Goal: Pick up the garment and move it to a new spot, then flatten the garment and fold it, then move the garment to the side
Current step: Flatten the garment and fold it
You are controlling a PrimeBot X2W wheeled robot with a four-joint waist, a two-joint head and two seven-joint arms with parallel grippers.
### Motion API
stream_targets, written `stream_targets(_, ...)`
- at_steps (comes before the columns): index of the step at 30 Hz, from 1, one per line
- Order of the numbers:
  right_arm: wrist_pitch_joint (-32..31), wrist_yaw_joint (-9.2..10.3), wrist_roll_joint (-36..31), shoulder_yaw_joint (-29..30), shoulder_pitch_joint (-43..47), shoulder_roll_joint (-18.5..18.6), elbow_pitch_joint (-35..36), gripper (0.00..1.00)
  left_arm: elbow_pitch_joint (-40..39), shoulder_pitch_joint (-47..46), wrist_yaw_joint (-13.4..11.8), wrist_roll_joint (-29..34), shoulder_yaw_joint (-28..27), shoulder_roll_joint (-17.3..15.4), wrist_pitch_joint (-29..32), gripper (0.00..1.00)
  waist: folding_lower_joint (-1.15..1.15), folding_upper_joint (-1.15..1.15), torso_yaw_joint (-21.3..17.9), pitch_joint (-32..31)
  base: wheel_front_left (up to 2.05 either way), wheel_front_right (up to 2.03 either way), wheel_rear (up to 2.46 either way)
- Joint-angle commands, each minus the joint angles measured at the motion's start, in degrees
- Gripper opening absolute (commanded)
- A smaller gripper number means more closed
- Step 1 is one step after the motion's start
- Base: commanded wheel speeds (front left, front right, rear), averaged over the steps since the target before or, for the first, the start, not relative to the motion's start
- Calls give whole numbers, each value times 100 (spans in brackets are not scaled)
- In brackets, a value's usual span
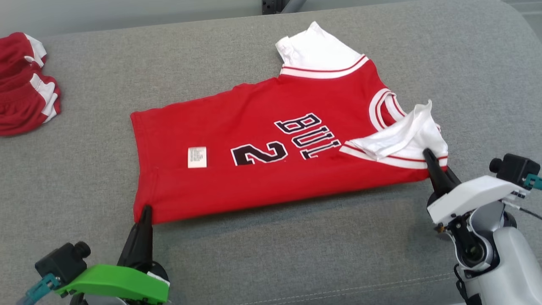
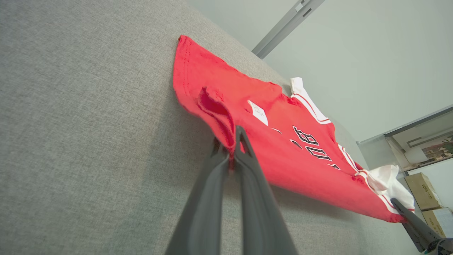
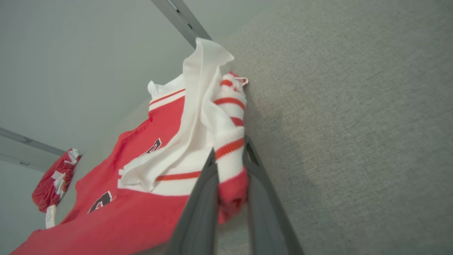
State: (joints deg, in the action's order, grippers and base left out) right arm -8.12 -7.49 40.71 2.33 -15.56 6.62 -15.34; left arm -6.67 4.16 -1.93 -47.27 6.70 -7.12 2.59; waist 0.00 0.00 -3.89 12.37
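The garment is a red jersey with white sleeves, black "BUL" lettering and a "2", lying folded lengthwise on the grey padded surface. My left gripper is shut on its near hem corner, and the left wrist view shows the red cloth pinched between the left gripper's tips. At the other end, my right gripper is shut on the striped shoulder edge below the folded white sleeve. The right wrist view shows bunched garment cloth between the right gripper's fingers.
A pile of red and white clothes lies at the far left of the surface, also seen in the right wrist view. Cardboard boxes stand beyond the right end. A seam runs near the front edge.
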Motion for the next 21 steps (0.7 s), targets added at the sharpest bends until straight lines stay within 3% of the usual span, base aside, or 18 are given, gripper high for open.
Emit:
stream_targets(1, -57, 0, -67, 54, 106, -21, 85, 0, -14, 100, -38, -41, -24, -3, 14, 0, 0, 0, 1, -12, 0, 0, 0)
stream_targets(10, -820, -1, -251, 427, 951, -306, 753, 0, 102, 581, -149, 20, 228, 90, 27, 0, 0, 0, 57, -29, 0, 0, 0)
stream_targets(15, -840, 0, 227, 444, 697, -364, 1212, 0, 69, 417, -63, 55, 209, 135, -193, 0, 0, 0, 51, -43, 0, 0, 0)
stream_targets(18, -898, -1, 83, 325, 641, -368, 1148, 0, 95, 319, -39, 89, 218, 135, -239, 0, 0, 0, 48, -41, 0, 0, 0)
stream_targets(21, -767, -1, 434, 203, 526, -369, 1158, 0, 136, 232, -27, 139, 239, 108, -274, 0, 0, 0, 68, -36, 0, 0, 0)
